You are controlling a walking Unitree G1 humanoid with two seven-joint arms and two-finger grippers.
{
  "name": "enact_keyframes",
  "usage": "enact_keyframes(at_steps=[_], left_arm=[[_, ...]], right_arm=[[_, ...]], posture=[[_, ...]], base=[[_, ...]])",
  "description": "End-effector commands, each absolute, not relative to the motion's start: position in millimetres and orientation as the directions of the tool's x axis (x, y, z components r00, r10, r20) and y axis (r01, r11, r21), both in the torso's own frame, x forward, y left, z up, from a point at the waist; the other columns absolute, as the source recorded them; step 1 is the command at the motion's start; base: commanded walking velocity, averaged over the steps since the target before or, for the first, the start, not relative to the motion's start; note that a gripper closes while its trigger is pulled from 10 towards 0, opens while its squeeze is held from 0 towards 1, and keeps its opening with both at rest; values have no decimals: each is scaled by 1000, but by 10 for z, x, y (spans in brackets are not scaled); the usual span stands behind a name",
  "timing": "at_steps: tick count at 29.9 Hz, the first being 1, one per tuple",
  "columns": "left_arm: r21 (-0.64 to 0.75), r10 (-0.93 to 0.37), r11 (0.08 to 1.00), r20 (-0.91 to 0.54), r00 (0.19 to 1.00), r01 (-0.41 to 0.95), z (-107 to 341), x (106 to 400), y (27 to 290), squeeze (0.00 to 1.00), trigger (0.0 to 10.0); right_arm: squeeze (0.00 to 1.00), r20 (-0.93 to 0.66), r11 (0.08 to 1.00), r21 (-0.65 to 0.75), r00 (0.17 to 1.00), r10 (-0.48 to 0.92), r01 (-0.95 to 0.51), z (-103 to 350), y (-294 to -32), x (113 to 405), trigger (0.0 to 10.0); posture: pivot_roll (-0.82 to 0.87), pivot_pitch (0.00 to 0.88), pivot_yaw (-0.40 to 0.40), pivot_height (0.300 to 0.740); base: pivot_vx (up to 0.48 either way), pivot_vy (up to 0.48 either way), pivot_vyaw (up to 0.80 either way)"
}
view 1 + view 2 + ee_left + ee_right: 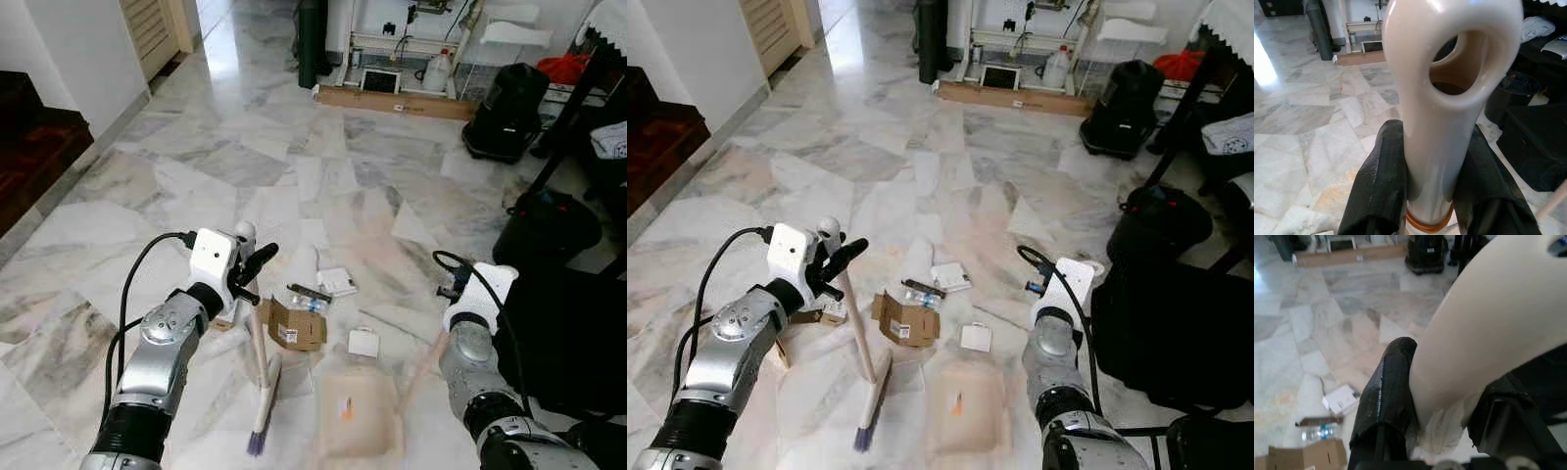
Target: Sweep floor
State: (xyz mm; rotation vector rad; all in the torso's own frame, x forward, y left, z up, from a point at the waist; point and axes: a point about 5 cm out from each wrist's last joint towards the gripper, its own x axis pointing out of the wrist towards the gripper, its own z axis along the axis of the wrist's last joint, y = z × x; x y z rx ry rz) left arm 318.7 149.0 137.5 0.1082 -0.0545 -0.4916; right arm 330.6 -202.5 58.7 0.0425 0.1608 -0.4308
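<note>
Left claw (257,266) raised, clamping broom handle (257,338); right claw (1449,401) slightly lower, gripping dustpan handle (1484,328).

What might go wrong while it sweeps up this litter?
The broom could push the cardboard box and small bottle past the dustpan rather than into it. The left gripper clamps only the handle's top, so the broom might twist. The black bag sits close beside the right gripper.
</note>
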Motion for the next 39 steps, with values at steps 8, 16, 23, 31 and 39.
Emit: enact_keyframes(at_steps=[8, 16, 23, 31, 39], left_arm=[[140, -498, 862, 64, 865, 487, 1492, 3167, 1490, 0, 10000], [157, -504, 857, 56, 862, 491, 1510, 3153, 1524, 0, 10000], [172, -507, 853, 49, 861, 493, 1522, 3132, 1557, 0, 10000], [181, -503, 853, 34, 864, 490, 1501, 3095, 1609, 0, 10000], [181, -503, 852, 25, 864, 491, 1499, 3084, 1622, 0, 10000]], right_arm=[[0, -171, 909, -15, 895, -413, 417, 556, -2023, 3291, 10000], [0, -214, 910, -34, 886, -411, 414, 498, -2001, 3282, 10000], [0, -200, 906, -29, 885, -420, 423, 533, -2014, 3306, 10000], [0, -165, 900, -13, 887, -431, 435, 594, -2038, 3331, 10000], [0, -232, 909, -49, 880, -414, 415, 475, -2006, 3281, 10000]], posture=[[20, 72, -43, 740], [19, 72, -37, 740], [28, 74, -37, 740], [39, 75, -37, 740], [50, 75, -38, 740]], base=[[0, 0, 0], [0, 0, 0], [0, 0, 0], [0, 0, 0], [0, 0, 0]])
